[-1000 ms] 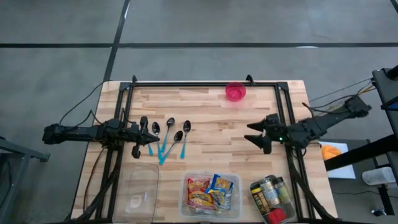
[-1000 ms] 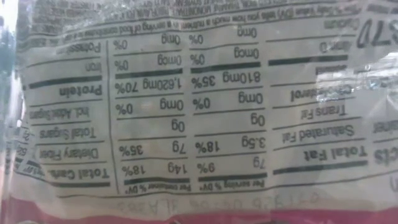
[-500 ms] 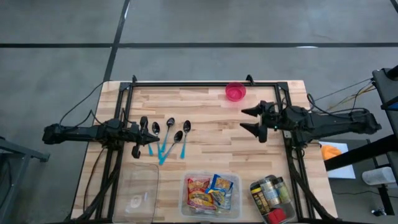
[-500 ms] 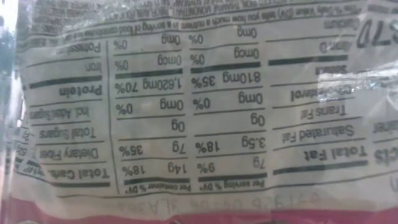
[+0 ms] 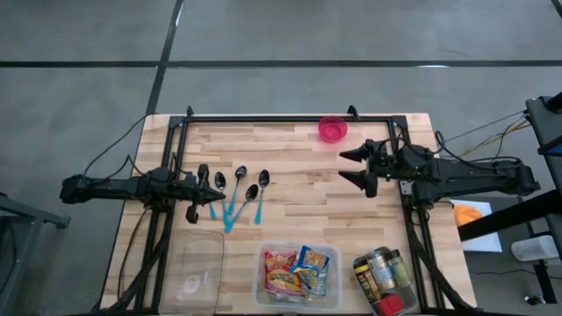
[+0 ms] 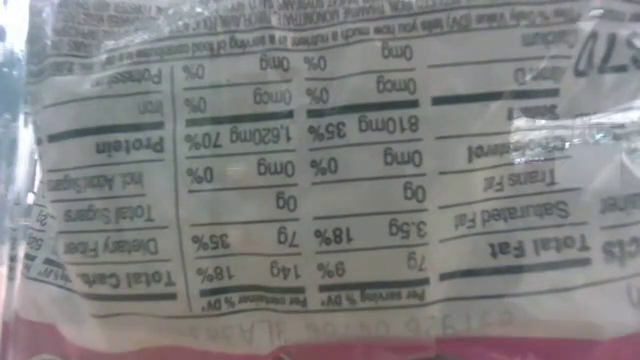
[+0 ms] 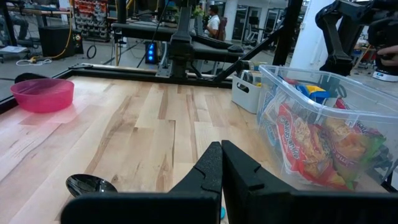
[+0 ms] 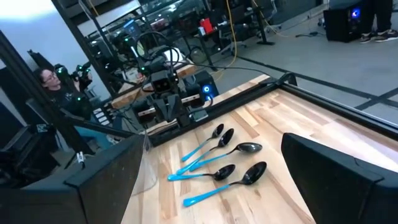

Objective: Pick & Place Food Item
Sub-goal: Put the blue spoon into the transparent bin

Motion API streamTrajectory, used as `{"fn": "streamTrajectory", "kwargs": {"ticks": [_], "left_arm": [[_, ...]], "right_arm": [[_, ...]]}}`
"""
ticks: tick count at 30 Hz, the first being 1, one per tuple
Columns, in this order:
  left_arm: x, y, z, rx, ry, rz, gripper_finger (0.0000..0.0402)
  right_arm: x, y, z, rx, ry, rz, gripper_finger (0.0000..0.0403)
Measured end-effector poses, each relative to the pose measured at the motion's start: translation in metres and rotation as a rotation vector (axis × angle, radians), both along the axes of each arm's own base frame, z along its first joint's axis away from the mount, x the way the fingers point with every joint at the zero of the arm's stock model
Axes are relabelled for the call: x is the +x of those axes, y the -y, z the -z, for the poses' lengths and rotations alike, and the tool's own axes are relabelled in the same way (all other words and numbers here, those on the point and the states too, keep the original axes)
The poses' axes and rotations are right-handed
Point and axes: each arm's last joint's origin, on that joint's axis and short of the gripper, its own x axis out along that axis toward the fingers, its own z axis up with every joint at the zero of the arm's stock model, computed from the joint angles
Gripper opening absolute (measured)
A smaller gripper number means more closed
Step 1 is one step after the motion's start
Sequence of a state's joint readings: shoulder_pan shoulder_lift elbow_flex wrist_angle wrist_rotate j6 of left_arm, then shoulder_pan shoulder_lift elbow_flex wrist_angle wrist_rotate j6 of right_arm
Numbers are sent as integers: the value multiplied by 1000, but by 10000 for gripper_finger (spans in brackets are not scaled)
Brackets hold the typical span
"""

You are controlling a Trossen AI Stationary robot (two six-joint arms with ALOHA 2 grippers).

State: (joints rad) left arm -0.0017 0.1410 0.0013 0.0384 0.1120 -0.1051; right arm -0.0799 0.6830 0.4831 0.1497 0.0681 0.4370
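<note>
Crowding the near edge of the wooden table [image 5: 299, 206] are three containers: a clear bin [image 5: 297, 277] packed with bright snack packets [image 7: 311, 146], a white tub [image 5: 384, 280] of jars or cans to its right, and an almost see-through lid or tray [image 5: 195, 268] to its left. One of those packets presses flat against the low camera, so that view shows only an upside-down nutrition label [image 6: 300, 170] and nothing of the table beyond.

Five spoons [image 5: 239, 195] with black bowls and blue handles lie side by side in the left half of the table, just beside the left gripper [image 5: 195, 191]. That gripper is held well above the wood with its fingers [image 7: 211, 171] pressed together and nothing between them.

One pink bowl [image 5: 332, 129] sits at the far edge, right of centre. The right gripper [image 5: 353, 168] hovers near it, a little towards the table's middle, its fingers [image 8: 329, 168] spread wide apart and empty, pointing across at the spoons.

Between the right gripper and the bin of packets lies bare wood. A person [image 8: 53, 84] sits in the room beyond the table.
</note>
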Motion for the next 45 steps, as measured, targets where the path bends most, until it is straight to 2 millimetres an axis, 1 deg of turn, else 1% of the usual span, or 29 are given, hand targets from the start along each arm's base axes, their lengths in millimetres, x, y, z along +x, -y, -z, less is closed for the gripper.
{"fn": "streamTrajectory", "kwargs": {"ticks": [40,42,45], "left_arm": [[0,0,0,0,0,0,0],[0,0,0,-18,1,-2,0],[0,0,-5,-89,45,-9,0]], "right_arm": [[1,0,2,9,-19,10,381],[1,0,2,9,-19,10,381],[1,0,2,9,-19,10,381]]}}
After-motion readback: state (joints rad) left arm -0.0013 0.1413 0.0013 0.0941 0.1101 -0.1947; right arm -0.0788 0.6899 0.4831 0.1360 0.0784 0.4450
